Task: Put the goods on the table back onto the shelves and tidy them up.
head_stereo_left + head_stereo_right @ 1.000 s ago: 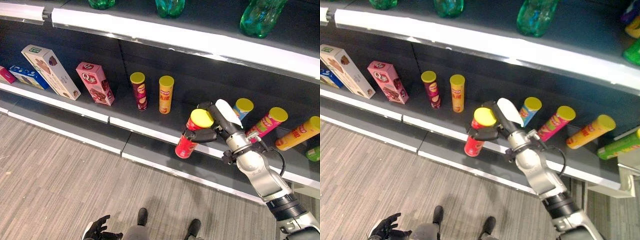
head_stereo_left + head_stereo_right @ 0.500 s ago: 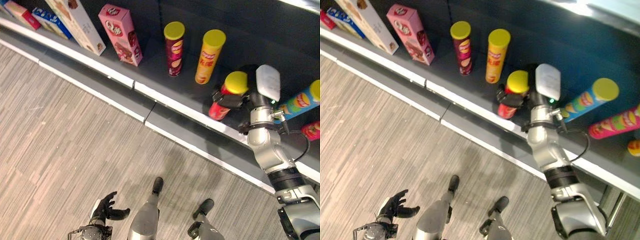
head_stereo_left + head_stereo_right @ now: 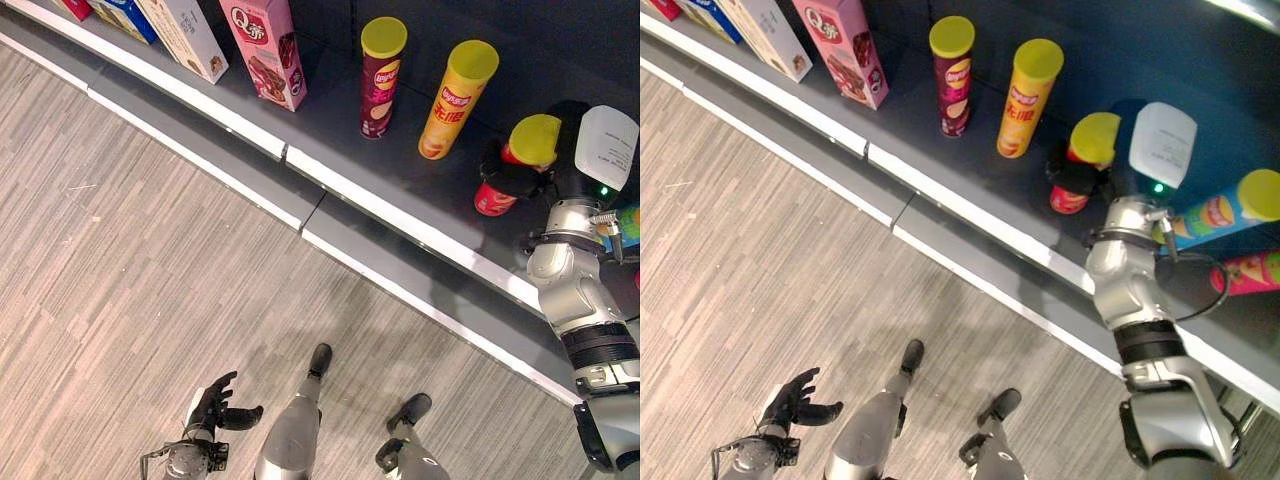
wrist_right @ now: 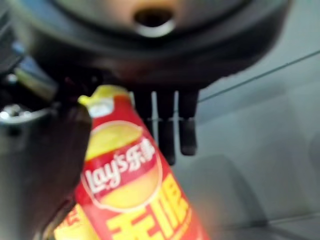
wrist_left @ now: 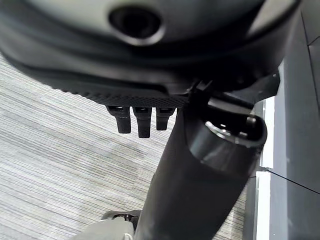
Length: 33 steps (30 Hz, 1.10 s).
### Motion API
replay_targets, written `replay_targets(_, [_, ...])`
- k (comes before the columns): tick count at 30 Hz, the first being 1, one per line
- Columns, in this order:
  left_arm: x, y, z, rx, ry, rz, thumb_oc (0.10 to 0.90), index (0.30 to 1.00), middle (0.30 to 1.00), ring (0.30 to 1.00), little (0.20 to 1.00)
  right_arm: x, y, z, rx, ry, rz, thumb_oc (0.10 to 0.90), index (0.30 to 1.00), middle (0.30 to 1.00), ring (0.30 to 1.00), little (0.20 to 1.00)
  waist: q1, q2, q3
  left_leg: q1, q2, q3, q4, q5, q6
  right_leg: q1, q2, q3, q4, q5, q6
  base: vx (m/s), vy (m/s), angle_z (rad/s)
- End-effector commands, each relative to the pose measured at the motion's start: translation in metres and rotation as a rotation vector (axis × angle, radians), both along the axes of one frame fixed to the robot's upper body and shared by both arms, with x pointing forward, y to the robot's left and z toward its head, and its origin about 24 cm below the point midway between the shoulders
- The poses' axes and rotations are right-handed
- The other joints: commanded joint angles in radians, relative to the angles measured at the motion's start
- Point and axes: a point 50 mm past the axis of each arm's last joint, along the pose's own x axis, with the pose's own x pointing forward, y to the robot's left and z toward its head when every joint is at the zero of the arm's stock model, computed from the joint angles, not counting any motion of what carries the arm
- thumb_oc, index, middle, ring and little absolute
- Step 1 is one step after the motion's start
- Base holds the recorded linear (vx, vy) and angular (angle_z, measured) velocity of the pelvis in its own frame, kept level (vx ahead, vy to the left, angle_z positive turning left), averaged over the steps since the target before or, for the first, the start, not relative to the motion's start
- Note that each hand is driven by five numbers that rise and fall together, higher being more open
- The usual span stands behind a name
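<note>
Along the shelf [image 3: 330, 170] at the top of the frame: pink box [image 3: 264, 45], maroon can [image 3: 378, 75] and yellow can [image 3: 455, 97] upright just left of the work spot, blue can [image 3: 1215, 212] and pink can [image 3: 1250, 270] standing upright at right. At upper right, red chip can [image 3: 510, 175] with yellow lid, base on the shelf, slightly tilted, clamped by curled fingers of the right hand [image 3: 520, 178]. At lower left over the grey floor [image 3: 120, 260], left hand [image 3: 212, 405] idle, fingers relaxed and spread.

Grey striped floor [image 3: 130, 270], probably carpet
</note>
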Motion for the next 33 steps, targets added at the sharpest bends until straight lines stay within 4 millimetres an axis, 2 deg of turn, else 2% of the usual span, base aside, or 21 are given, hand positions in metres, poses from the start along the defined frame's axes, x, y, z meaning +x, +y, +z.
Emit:
replay_targets(1, [-0.006,0.015,0.004,0.074,-0.01,-0.021,0.8,0.9,0.9,0.9,0.9,-0.016,-0.008,0.088,-0.091,-0.347,-0.036,0.4,0.3,0.3,0.3,0.3,0.004,-0.002,-0.043,-0.043,0.013,-0.031,0.001,-0.046,-0.028,0.005,-0.107,0.004,0.07,-0.055,0.105,0.0,0.0,0.0])
replay_targets(6, [-0.004,0.012,0.004,0.072,-0.015,-0.025,0.8,0.9,0.9,0.9,0.9,-0.015,-0.013,0.086,-0.023,-0.367,-0.045,0.4,0.3,0.3,0.3,0.3,0.0,-0.004,-0.04,-0.047,0.011,-0.03,0.001,-0.048,-0.026,0.002,-0.108,0.007,0.069,-0.054,0.106,0.0,0.0,0.0])
replay_targets(10, [-0.003,0.012,0.005,0.074,-0.022,-0.023,0.8,0.9,0.9,0.9,0.9,-0.011,-0.016,0.078,0.062,-0.37,-0.052,0.4,0.3,0.3,0.3,0.3,-0.006,-0.005,-0.04,-0.045,0.008,-0.029,0.001,-0.053,-0.023,0.0,-0.104,0.013,0.065,-0.054,0.106,0.0,0.0,0.0])
replay_targets(20, [0.0,0.007,0.006,0.072,-0.034,-0.035,0.8,0.9,0.9,0.9,0.9,-0.009,-0.024,0.068,0.131,-0.352,-0.077,0.4,0.3,0.3,0.3,0.3,-0.014,-0.002,-0.033,-0.052,0.006,-0.034,0.002,-0.053,-0.024,-0.004,-0.103,0.006,0.065,-0.053,0.106,0.0,0.0,0.0])
replay_targets(22, [0.001,0.007,0.006,0.072,-0.036,-0.031,0.8,0.9,0.9,0.9,0.9,-0.008,-0.022,0.066,0.143,-0.345,-0.07,0.8,0.9,0.9,0.9,0.9,-0.016,-0.005,-0.036,-0.052,0.005,-0.033,0.001,-0.054,-0.023,-0.003,-0.104,0.006,0.061,-0.051,0.107,0.0,0.0,0.0])
replay_targets(25, [0.003,0.008,0.007,0.075,-0.038,-0.026,0.8,0.9,0.9,0.9,0.9,-0.006,-0.02,0.064,0.161,-0.343,-0.052,0.8,0.9,0.9,0.9,0.9,-0.018,-0.007,-0.04,-0.047,0.006,-0.033,0.001,-0.056,-0.023,0.002,-0.105,0.007,0.06,-0.051,0.106,0.0,0.0,0.0])
replay_targets(28, [0.004,0.008,0.007,0.076,-0.04,-0.024,0.8,0.9,0.9,0.9,0.9,-0.002,-0.017,0.059,0.295,-0.353,0.004,0.8,0.9,0.9,0.9,0.9,-0.022,-0.013,-0.041,-0.046,0.006,-0.028,0.001,-0.057,-0.024,0.0,-0.104,0.008,0.056,-0.047,0.107,0.0,0.003,0.01])
replay_targets(33, [0.003,0.008,0.006,0.073,-0.03,-0.021,0.8,0.9,0.9,0.9,0.9,-0.001,-0.015,0.055,0.352,-0.355,0.037,0.8,0.9,0.9,0.9,0.9,-0.024,-0.015,-0.038,-0.049,0.004,-0.032,0.0,-0.057,-0.022,0.001,-0.106,0.003,0.053,-0.044,0.109,0.0,0.0,0.0])
